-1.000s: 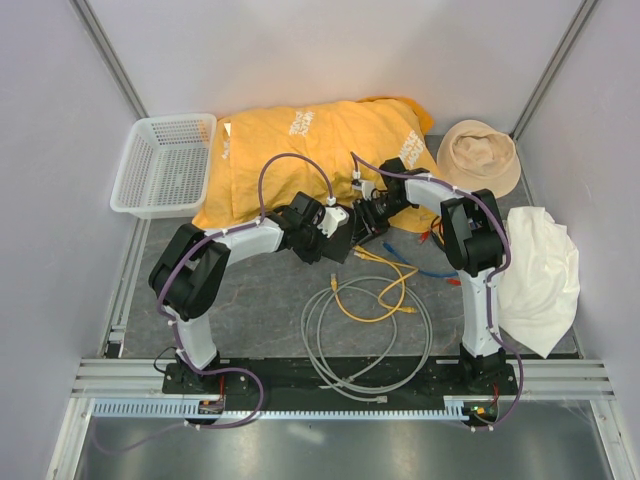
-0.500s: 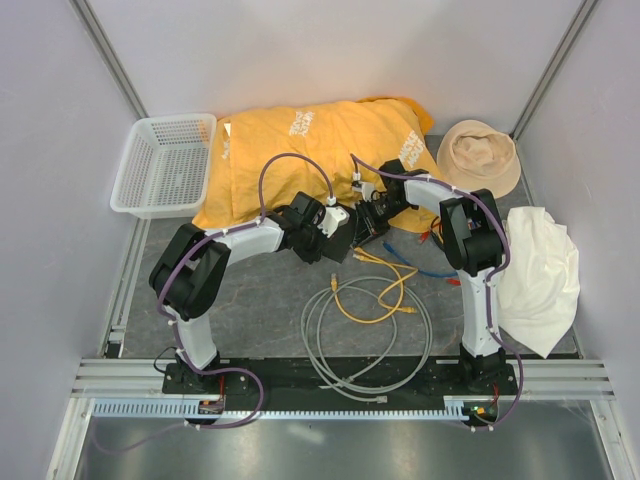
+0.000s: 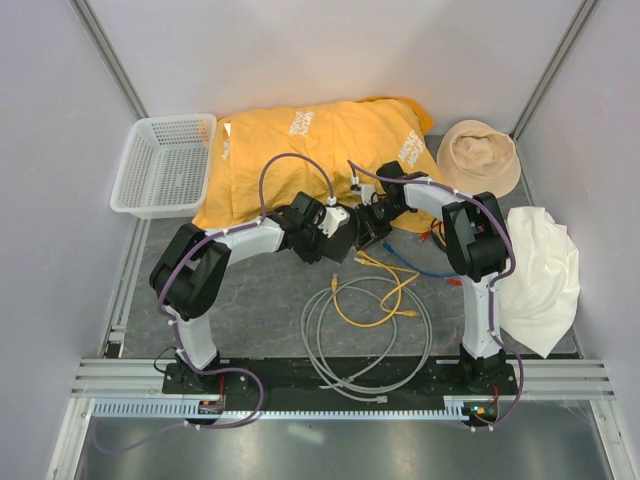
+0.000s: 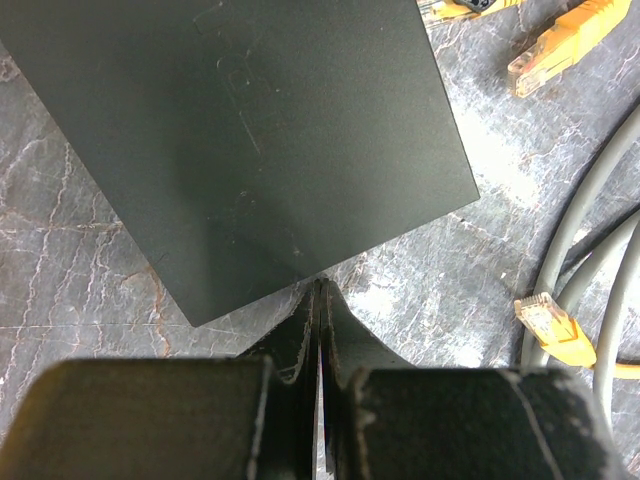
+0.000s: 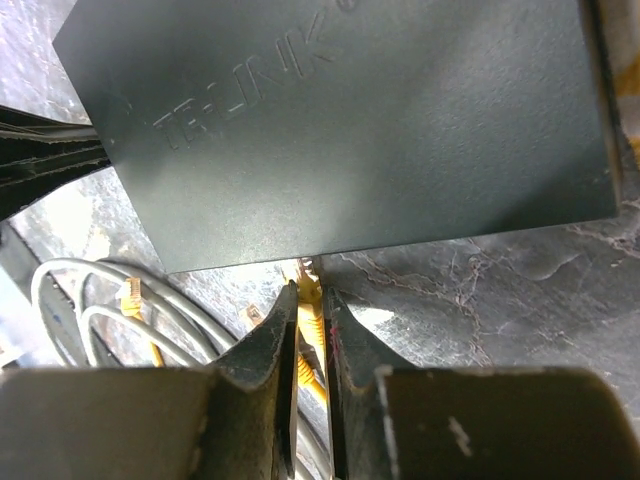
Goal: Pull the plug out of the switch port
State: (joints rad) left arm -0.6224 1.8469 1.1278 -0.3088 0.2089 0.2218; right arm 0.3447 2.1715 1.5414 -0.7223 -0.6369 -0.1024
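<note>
While the left gripper (image 4: pixel 318 292) sits fully closed at the switch (image 4: pixel 240 130), the right gripper (image 5: pixel 308 293) pinches the yellow plug (image 5: pixel 309 314).

Basket (image 3: pixel 165 170) left — switch (image 5: pixel 380 130) centre — hat (image 3: pixel 480 155) right.

Both arms looked like the same build. The left arm (image 3: pixel 215 255) and right arm (image 3: pixel 478 250) had chunky black joint housings with white shells between them. A purple cable (image 3: pixel 290 156) looped loose off each one. The left gripper (image 4: pixel 318 290) and right gripper (image 5: pixel 308 290) had matte black fingers tapering to thin tips.
</note>
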